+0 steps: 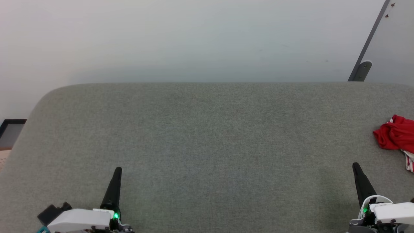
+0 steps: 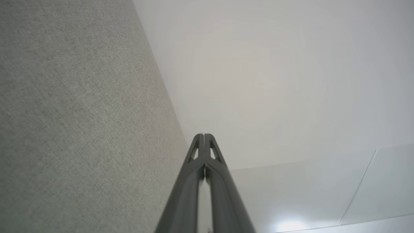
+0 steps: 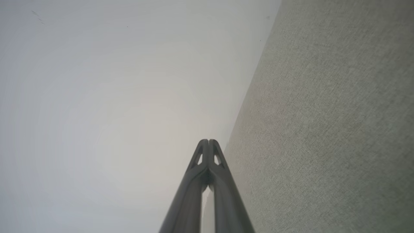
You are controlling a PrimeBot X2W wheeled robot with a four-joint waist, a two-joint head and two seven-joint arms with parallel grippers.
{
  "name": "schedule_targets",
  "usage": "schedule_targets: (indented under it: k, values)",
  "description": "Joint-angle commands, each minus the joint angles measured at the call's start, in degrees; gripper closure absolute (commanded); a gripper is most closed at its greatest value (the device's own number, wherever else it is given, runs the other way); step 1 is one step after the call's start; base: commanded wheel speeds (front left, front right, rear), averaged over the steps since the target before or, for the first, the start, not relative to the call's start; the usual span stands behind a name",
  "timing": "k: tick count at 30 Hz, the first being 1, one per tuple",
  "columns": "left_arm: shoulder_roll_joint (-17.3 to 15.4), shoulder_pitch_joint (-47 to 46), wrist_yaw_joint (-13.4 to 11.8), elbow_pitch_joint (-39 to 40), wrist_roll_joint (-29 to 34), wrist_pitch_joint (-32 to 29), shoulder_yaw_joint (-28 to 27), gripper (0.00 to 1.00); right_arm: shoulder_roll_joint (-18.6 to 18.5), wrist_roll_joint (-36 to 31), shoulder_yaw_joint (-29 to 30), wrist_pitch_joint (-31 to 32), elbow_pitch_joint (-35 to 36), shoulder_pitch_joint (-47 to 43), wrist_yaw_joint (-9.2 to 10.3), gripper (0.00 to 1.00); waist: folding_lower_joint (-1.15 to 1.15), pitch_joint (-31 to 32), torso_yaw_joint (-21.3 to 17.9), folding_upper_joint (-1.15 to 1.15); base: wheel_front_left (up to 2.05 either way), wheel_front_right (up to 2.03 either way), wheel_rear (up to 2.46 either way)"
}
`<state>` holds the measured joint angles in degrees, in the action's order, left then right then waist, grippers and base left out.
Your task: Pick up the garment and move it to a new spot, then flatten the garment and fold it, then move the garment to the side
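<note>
Two grippers sit low over a grey fabric-covered surface (image 1: 207,136), both empty; the left gripper (image 1: 118,169) at the near left has its jaws pressed together; the right gripper (image 1: 355,165) at the near right is the same, tip against tip in its wrist view; the garment (image 1: 395,133) lies crumpled at the right edge of the head view, a red heap with some striped trim, beyond the right gripper and apart from it.
</note>
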<state>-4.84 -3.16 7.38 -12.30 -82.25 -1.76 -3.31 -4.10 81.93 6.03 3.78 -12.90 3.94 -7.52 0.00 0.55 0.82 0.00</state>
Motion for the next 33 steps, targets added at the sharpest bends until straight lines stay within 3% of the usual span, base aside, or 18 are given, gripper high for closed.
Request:
schedule_targets:
  k: [1, 33]
  values:
    - [0.1, -1.0, 0.2, -0.1, -1.4, -0.3, -0.3, 1.00, 0.2, 1.4, 0.2, 0.4, 0.0, 0.8, 0.04, 1.00, 0.00, -0.1, -0.1, 0.00, 0.00, 0.00, 0.00]
    - [0.8, -3.2, 0.2, -1.8, -11.5, -3.6, -1.7, 1.00, 1.4, 10.5, 0.6, 2.9, -1.2, 2.4, 0.06, 1.00, 0.00, -0.7, -0.8, 0.00, 0.00, 0.00, 0.00]
